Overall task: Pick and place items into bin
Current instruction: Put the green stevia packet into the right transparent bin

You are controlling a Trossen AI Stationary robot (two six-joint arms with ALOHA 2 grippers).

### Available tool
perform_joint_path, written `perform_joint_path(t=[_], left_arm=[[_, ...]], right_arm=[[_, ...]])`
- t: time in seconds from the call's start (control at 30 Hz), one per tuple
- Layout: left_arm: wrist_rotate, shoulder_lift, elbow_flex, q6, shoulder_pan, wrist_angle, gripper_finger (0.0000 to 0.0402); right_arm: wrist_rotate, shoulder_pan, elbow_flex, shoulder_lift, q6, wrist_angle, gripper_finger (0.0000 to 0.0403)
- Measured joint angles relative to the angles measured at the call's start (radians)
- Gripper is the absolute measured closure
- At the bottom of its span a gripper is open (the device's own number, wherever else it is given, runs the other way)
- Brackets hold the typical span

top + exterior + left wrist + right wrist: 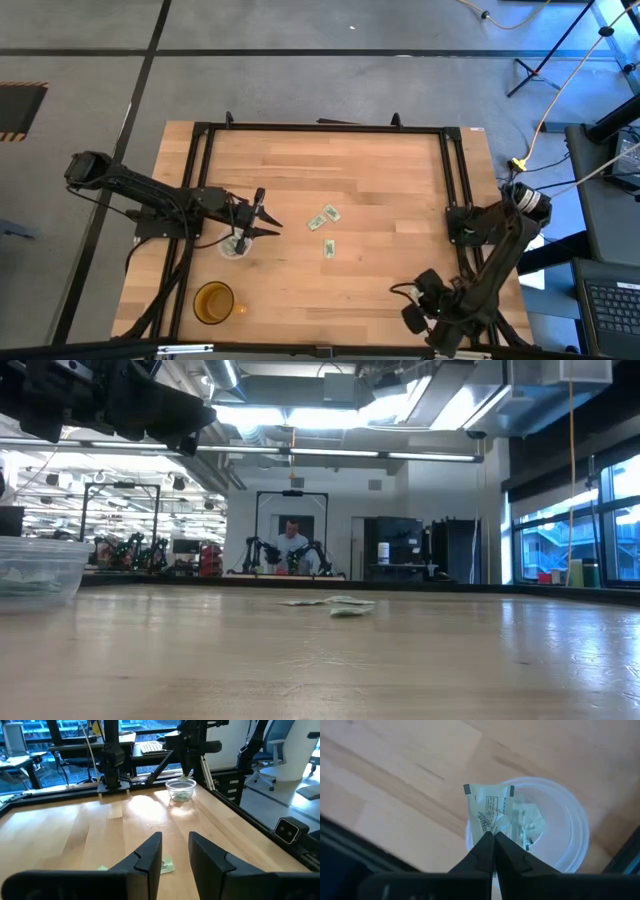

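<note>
Wood table: pale butcher-block top, fills the middle of the high view, grain running left to right.
Black frame: rails along the table's top, left and right edges.
Left arm: reaches in from the left edge of the high view and ends over the clear cup, left of centre.
Right arm: folded up at the lower right of the high view, at work near the table's corner, right over another clear cup.
Person: far back in the room, centre of the low view, behind another pair of arms. Not near this table.
Amber cup: lower left of the high view, upright, just below the clear cup and apart from it.
Clear cup: upright, near the table's left rail. Seen from straight above, mouth open, with several packets in cup lying on its floor.
Left gripper: pointing nearly sideways over the clear cup, fingers partly open, nothing between them.
Right gripper: fingers pressed together on the lower edge of one packet, aimed down over the other clear cup.
Held packet: pale green-white with dark print, tilted, hanging over the other clear cup's rim, partly over the mouth and partly over bare wood.
Loose packets: upper packet and lower packet lie flat at table centre, near each other and right of the clear cup.
</note>
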Motion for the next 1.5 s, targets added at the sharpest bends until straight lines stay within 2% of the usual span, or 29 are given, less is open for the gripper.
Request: perform_joint_path(t=[0.13, 0.33, 0.67, 0.83, 1.0, 1.23, 1.37, 1.5], left_arm=[[0.0, 0.0, 0.0, 0.024, 0.0, 0.003, 0.0308], [-0.002, 0.0, 0.0, 0.046, 0.0, 0.025, 0.0313], [-0.073, 0.0, 0.0, 0.046, 0.0, 0.037, 0.0313], [-0.075, 0.0, 0.0, 0.046, 0.0, 0.037, 0.0313], [-0.075, 0.0, 0.0, 0.046, 0.0, 0.037, 0.0313], [-0.075, 0.0, 0.0, 0.046, 0.0, 0.036, 0.0313], [-0.076, 0.0, 0.0, 0.046, 0.0, 0.036, 0.0313], [-0.075, 0.0, 0.0, 0.046, 0.0, 0.036, 0.0313]], right_arm=[[-0.001, 0.028, -0.041, 0.0, 0.066, 0.029, 0.0387], [-0.085, 0.039, -0.088, 0.0, 0.089, 0.039, 0.0386], [-0.088, 0.037, -0.107, 0.0, 0.089, 0.048, 0.0385], [-0.095, 0.037, -0.107, 0.0, 0.089, 0.061, 0.036], [-0.146, 0.037, -0.107, 0.0, 0.096, 0.07, 0.0335], [-0.154, 0.028, -0.091, -0.011, 0.089, 0.04, 0.0319], [-0.074, -0.016, -0.049, -0.041, 0.005, -0.028, 0.0319], [0.095, -0.09, -0.018, -0.064, -0.265, -0.026, 0.0319]])
